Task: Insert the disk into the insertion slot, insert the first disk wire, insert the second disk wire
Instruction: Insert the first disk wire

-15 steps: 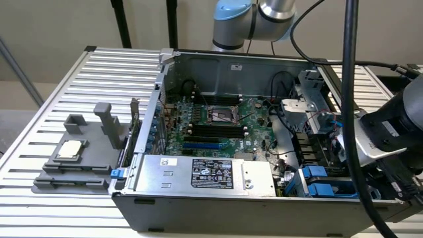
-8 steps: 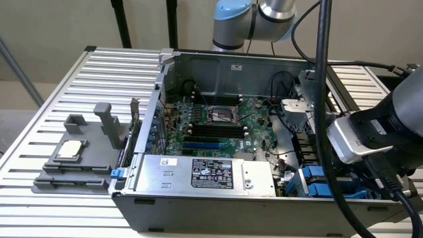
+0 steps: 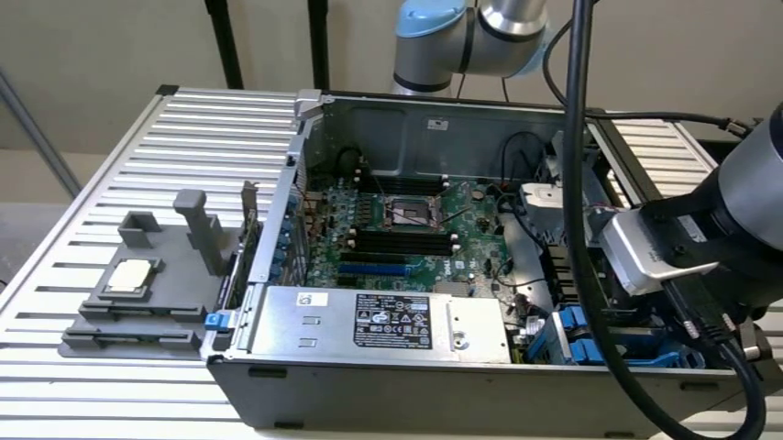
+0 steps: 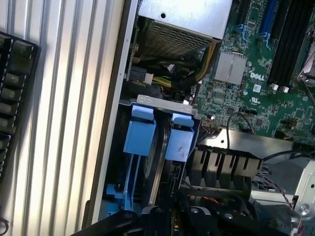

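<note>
The drive cage (image 3: 596, 335) sits at the case's front corner on the exterior view's right, with blue plastic rails. In the wrist view two blue frames (image 4: 140, 132) (image 4: 179, 137) stand edge-on, side by side, in the insertion slot (image 4: 158, 147). A dark drive edge shows between them, with a black connector port (image 4: 174, 172) on it. The disk's silver face and white label are hidden. My gripper (image 4: 157, 220) shows as dark parts just above the cage, close to that connector edge. My wrist (image 3: 651, 249) hangs over the cage.
The silver power-supply box (image 3: 380, 321) lies along the case front, with a yellow and black wire bundle (image 4: 197, 69) leaving it. The green motherboard (image 3: 410, 229) fills the case floor. A black finned shroud (image 4: 224, 160) sits beside the cage. A grey fixture (image 3: 141, 293) stands on the slatted table.
</note>
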Motion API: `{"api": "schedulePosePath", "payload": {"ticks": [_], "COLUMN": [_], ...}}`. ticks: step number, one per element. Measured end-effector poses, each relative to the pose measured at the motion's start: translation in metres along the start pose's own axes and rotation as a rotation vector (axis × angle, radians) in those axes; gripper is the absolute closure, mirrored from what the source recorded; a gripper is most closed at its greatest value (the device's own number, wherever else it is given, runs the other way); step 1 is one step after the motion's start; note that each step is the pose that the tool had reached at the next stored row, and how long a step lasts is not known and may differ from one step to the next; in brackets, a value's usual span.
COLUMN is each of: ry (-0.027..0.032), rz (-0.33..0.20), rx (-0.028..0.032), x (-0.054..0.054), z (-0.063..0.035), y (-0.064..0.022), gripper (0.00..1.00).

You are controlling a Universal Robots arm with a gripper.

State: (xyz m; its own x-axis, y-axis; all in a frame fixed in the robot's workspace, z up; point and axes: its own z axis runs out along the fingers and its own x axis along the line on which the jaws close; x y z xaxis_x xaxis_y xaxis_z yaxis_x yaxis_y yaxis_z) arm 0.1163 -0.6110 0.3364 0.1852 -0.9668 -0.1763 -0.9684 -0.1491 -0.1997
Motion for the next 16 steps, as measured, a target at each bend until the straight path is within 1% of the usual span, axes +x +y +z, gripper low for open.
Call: {"api": "schedulePosePath", "payload": {"ticks": [1,4,5,6,7,10,16], "ry": [0.006,0.0327,0.0398,0.0444,0.047,0.049,0.0579], "rz": [0.0,-0.003,-0.004,-0.005,-0.005,-0.005,0.004], "rx": [0.0011,0.0003,-0.0007,-0.0016,-0.002,-0.0022,-0.0019], "x": [-0.0004,-0.0019,-0.003,-0.0039,-0.004,-0.0042,-0.0062], "z": [0.0002,0.0005,0.0008,0.001,0.0011,0.0011,0.0013], "y": [0.0,-0.0003,-0.0005,-0.0006,-0.0005,-0.0005,0.0002], "gripper": [0.82,0.82,0.82,0.82,0.82,0.82,0.82]}}
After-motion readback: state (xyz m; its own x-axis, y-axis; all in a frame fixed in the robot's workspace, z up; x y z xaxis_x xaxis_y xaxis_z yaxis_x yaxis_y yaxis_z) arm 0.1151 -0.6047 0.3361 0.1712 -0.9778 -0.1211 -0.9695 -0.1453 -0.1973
